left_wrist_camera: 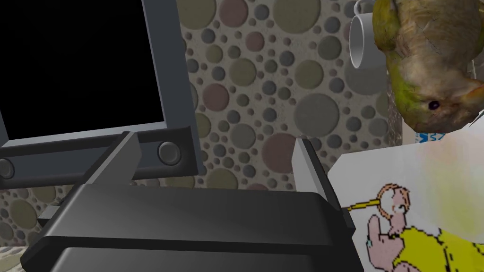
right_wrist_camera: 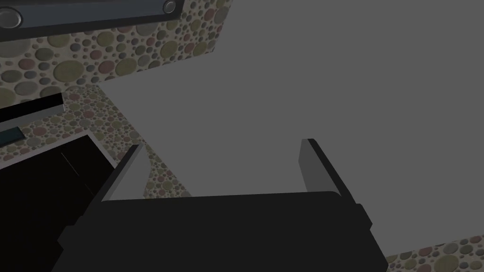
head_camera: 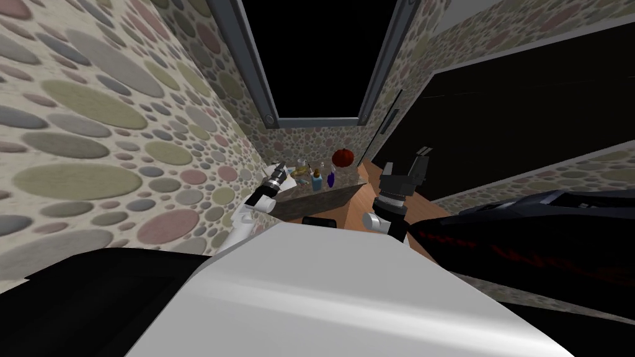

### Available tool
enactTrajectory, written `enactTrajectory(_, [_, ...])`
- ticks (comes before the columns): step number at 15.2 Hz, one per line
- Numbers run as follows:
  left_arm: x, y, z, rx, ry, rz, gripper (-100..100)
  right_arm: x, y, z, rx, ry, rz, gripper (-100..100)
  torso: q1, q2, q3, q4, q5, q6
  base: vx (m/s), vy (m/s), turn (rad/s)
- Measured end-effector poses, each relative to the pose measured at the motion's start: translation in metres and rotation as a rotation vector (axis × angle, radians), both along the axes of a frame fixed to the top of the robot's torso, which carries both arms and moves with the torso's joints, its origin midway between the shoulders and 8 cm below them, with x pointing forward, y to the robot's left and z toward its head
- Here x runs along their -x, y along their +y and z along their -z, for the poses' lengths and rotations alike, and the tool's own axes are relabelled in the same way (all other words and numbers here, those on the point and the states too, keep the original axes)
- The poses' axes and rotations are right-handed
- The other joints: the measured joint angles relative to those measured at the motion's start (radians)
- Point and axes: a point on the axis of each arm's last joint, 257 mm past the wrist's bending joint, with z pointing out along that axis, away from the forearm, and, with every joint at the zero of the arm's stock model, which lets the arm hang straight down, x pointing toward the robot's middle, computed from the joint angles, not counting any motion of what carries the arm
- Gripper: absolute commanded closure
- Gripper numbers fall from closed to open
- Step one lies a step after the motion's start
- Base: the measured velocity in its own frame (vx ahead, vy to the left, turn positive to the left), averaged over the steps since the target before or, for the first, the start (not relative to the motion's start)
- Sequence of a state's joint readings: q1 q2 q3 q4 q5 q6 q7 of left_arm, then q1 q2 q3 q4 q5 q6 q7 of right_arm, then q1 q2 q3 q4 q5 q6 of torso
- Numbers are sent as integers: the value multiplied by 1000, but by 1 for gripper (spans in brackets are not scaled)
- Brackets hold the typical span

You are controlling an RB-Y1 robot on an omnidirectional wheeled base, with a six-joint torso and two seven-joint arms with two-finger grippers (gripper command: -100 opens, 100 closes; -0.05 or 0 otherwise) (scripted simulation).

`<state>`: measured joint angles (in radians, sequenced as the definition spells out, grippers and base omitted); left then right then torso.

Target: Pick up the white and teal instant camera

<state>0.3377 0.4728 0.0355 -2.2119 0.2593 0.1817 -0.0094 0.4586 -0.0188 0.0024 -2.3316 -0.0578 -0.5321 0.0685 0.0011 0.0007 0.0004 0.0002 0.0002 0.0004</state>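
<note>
Grey blades of my left gripper (left_wrist_camera: 216, 144) stand spread beside a cartoon-printed white box (left_wrist_camera: 401, 174) at the cluttered shelf's (head_camera: 322, 197) left end; a white scrap with teal marks (left_wrist_camera: 427, 137) behind that box may be the instant camera, though I cannot be sure. I should swing toward it, jaws wide, clear of the box; my right gripper (head_camera: 406, 162) hangs spread, well apart.

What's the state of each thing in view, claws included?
left claw: open, empty, beside a white printed box.
right claw: open, empty, facing a flat grey surface.
blue bottle: upright on the counter.
purple bottle: upright on the counter.
red round thing: resting on the counter, untouched.
bird figure: close to the left claw, not gripped.
</note>
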Motion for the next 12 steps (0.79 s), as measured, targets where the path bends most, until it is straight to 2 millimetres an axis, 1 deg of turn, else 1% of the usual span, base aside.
enactTrajectory(4, [-6, 6, 15, 1, 80, -6, -100, 0, 0, 0, 0, 0, 0, 0, 0, 0, 0, 0, 0, 0, -15, 8, -116])
enactTrajectory(7, [-7, 14, 30, 1, 144, -13, -100, 0, 0, 0, 0, 0, 0, 0, 0, 0, 0, 0, 0, 0, -14, 7, -132])
enactTrajectory(8, [-7, 15, 33, 1, 161, -16, -100, 0, 0, 0, 0, 0, 0, 0, 0, 0, 0, 0, 0, 0, -8, 6, 6])
enactTrajectory(12, [-10, 21, 47, 0, 230, -26, -100, 0, 0, 0, 0, 0, 0, 0, 0, 0, 0, 0, 0, 0, -12, 5, -141])
